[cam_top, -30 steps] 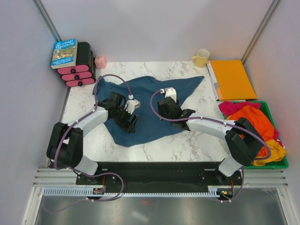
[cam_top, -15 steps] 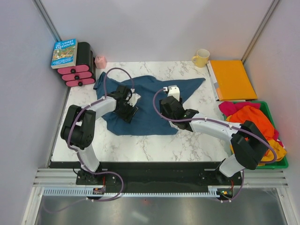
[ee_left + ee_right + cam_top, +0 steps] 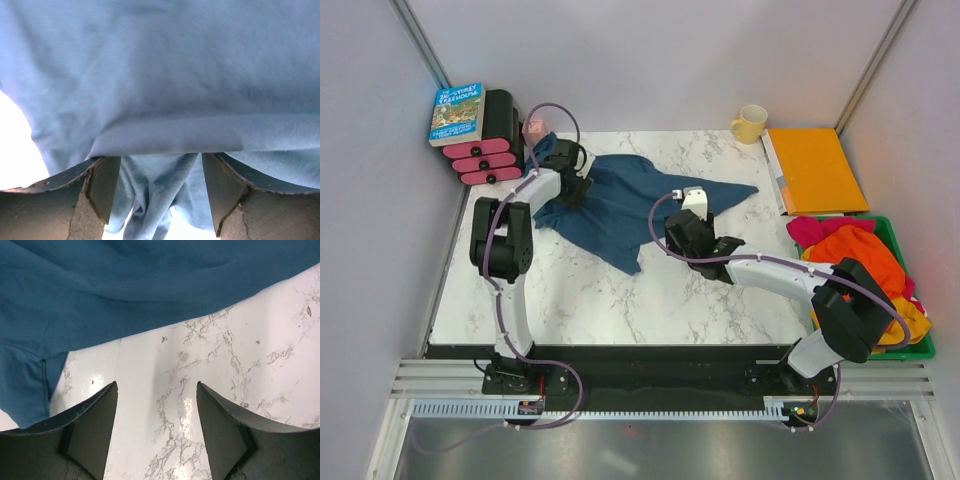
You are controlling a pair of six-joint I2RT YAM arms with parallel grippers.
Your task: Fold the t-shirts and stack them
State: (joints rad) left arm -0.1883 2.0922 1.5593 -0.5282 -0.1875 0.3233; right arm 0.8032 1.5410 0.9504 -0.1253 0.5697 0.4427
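Observation:
A dark blue t-shirt [image 3: 620,200] lies crumpled across the far middle of the marble table [image 3: 580,300], one sleeve pointing right toward the folder. My left gripper [image 3: 574,186] is at the shirt's far left end. In the left wrist view its jaws stand wide apart with a hanging fold of the shirt [image 3: 160,90] between the fingers [image 3: 102,187] and draped over them. My right gripper [image 3: 672,240] hovers open and empty over bare marble just below the shirt's near edge [image 3: 125,295].
A green bin [image 3: 912,345] at the right holds orange, pink and yellow shirts [image 3: 860,255]. An orange folder [image 3: 815,170] and a yellow mug [image 3: 750,123] are at the back right. A book [image 3: 457,112] on pink-and-black drawers [image 3: 485,155] is at the back left.
My left gripper swung to the far left corner and the shirt was dragged up and left with it, bunching up. My right gripper barely moved and is now off the shirt.

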